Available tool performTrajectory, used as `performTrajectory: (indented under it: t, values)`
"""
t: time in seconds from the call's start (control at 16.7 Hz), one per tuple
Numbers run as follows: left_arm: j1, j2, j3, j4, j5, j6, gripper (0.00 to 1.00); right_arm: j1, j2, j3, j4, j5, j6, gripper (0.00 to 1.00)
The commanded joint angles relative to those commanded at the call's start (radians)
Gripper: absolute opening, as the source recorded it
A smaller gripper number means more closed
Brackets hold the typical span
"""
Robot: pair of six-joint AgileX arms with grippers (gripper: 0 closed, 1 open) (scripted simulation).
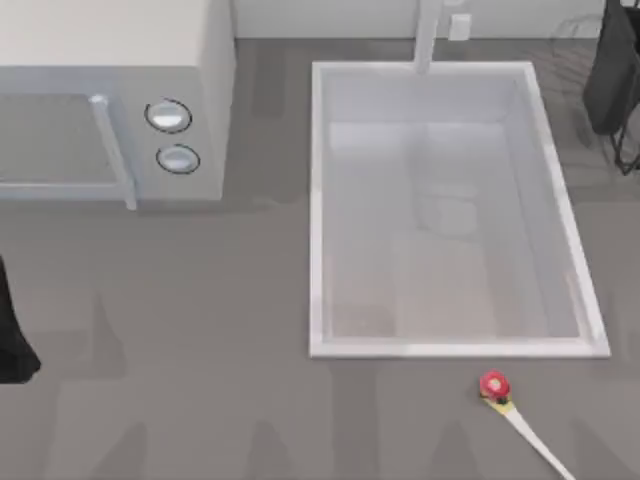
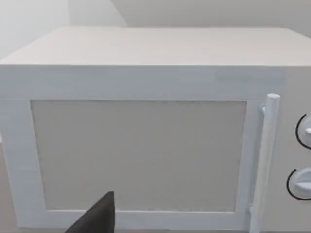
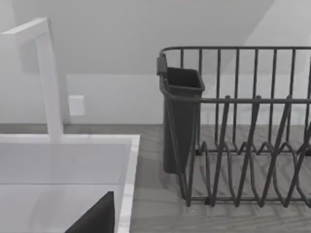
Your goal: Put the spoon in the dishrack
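Neither gripper's finger state can be told. Left arm (image 1: 12, 340) sits left of the sink (image 1: 318, 220); right arm (image 1: 612, 70) hangs right of it, facing the dishrack (image 3: 243, 145). Spoon (image 1: 515, 415) lies just before the sink's near rim.

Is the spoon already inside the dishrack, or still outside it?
Outside. The spoon lies flat on the table, in front of the sink; the dishrack holds nothing visible.

Even soft light, faint shadows, sharp
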Motion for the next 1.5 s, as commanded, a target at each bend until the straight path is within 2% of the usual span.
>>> performTrajectory:
  t: [0.18, 0.42, 1.08, 1.32, 1.5]
  values:
    - [0.000, 0.000, 0.000, 0.000, 0.000, 0.000, 1.00, 0.007, 0.012, 0.011, -0.011, -0.001, 0.001, 1.00]
    - [0.000, 0.000, 0.000, 0.000, 0.000, 0.000, 1.00, 0.085, 0.162, 0.136, -0.137, -0.002, 0.010, 1.00]
    - [0.000, 0.000, 0.000, 0.000, 0.000, 0.000, 1.00, 0.463, 1.125, 0.718, -0.787, -0.001, 0.048, 1.00]
    - [0.000, 0.000, 0.000, 0.000, 0.000, 0.000, 1.00, 0.568, 1.378, 0.884, -0.961, -0.003, 0.059, 1.00]
    - [0.000, 0.000, 0.000, 0.000, 0.000, 0.000, 1.00, 0.610, 1.472, 0.952, -1.029, -0.003, 0.063, 1.00]
